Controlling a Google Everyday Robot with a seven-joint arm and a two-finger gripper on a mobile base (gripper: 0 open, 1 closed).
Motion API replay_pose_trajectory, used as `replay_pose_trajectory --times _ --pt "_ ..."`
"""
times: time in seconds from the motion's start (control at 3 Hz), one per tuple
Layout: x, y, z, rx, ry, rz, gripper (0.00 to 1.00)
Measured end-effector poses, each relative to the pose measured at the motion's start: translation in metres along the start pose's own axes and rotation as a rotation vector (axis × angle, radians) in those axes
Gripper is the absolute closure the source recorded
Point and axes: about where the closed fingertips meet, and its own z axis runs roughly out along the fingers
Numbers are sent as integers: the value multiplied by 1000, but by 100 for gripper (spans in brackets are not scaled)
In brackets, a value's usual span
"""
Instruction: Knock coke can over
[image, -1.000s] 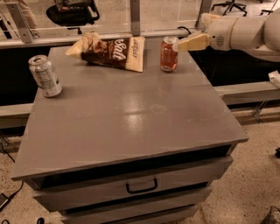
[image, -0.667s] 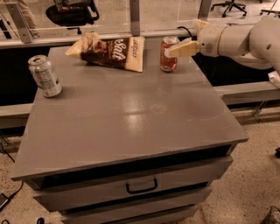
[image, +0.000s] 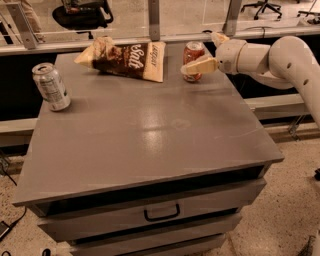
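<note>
The grey drawer cabinet (image: 150, 145) bore everything – a white arm (image: 280, 55) reached in from the right, a brown chip bag (image: 125, 60) lay at the back, a silver can (image: 51, 86) sat far left. The coke can (image: 193, 50) stood upright back right, the gripper (image: 201, 53) spread wide, one finger (image: 197, 66) across its front

- Bench (image: 150, 145): carries three items.
- Coke can (image: 193, 51): stands near the back edge, right of centre.
- Chip bag (image: 127, 60): lies at the back edge, left of the coke can.
- Second can (image: 51, 86): stands at the left edge, near the back-left corner.
- Tool (image: 201, 54): by the back-right corner, reaching in from the right, one finger (image: 199, 66) across the coke can's front.
</note>
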Motion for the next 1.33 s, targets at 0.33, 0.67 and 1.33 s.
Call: replay_pose_trajectory --times 0.33,0.67,1.33 --pt "8 0 5 -1 -13 38 18" --pt "15 2 8 -4 -15 64 41" --pt "19 1 6 9 -19 85 57"
